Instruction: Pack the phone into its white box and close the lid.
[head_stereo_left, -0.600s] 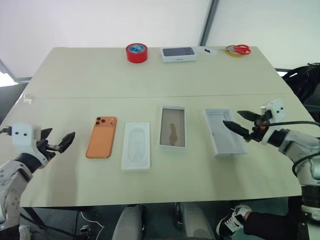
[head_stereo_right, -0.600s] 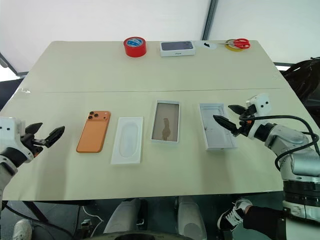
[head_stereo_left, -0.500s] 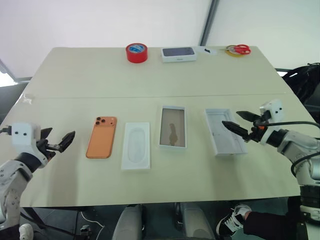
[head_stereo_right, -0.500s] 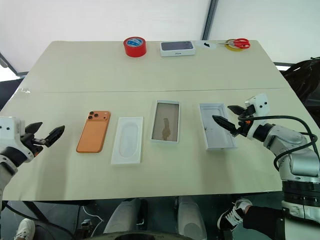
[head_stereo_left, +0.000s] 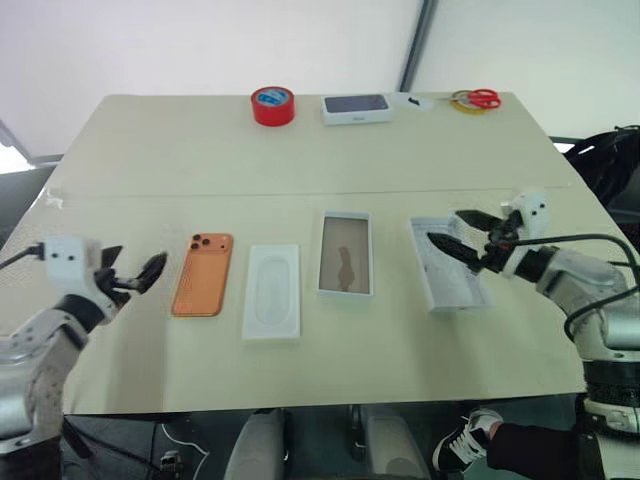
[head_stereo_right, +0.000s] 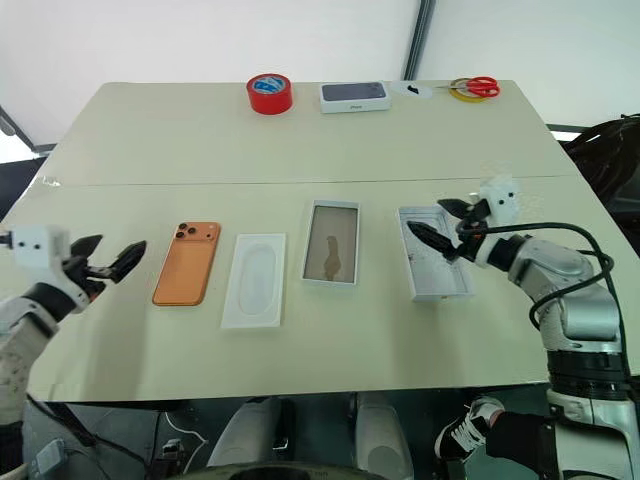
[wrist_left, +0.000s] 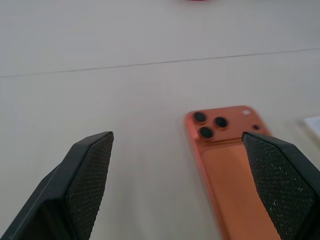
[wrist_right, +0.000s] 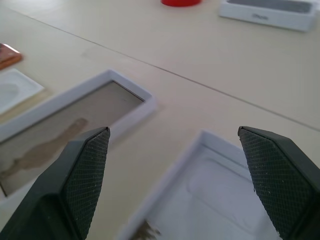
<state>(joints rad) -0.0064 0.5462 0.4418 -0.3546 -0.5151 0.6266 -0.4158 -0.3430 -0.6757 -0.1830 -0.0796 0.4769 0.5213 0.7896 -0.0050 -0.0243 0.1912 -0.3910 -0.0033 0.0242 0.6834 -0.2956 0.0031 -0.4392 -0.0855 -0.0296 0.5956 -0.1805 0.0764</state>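
Left gripper (head_stereo_left: 135, 279): I am running its fingers (wrist_left: 85, 175) spread wide and empty. Over the last half second it has been sliding inward from the lower left of the frame; it is now hanging just beside the phone (head_stereo_left: 203, 273), not touching.

Right gripper (head_stereo_right: 440, 228): fingers (wrist_right: 82, 175) likewise wide apart, carrying nothing. It has been creeping in from the right edge and is now hovering over the upper part of the lid (head_stereo_right: 432, 265).

Phone: lying camera side up, left of centre on the surface (head_stereo_left: 320, 150), unmoved.

Insert tray (head_stereo_left: 272, 290): lying between the phone and the white box (head_stereo_left: 346, 252), unmoved.

White box: sitting open at centre frame, tan interior showing, unmoved.

Lid: lying inside up, right of the box, unmoved.

Far edge, top of the frame: red tape roll (head_stereo_left: 273, 105), a second box with a dark top (head_stereo_left: 357, 107), scissors (head_stereo_left: 480, 98).

Reading: both arms are closing on their targets at once, so I judge the task as barely begun. The phone pickup is looking imminent, and nothing is packed yet.
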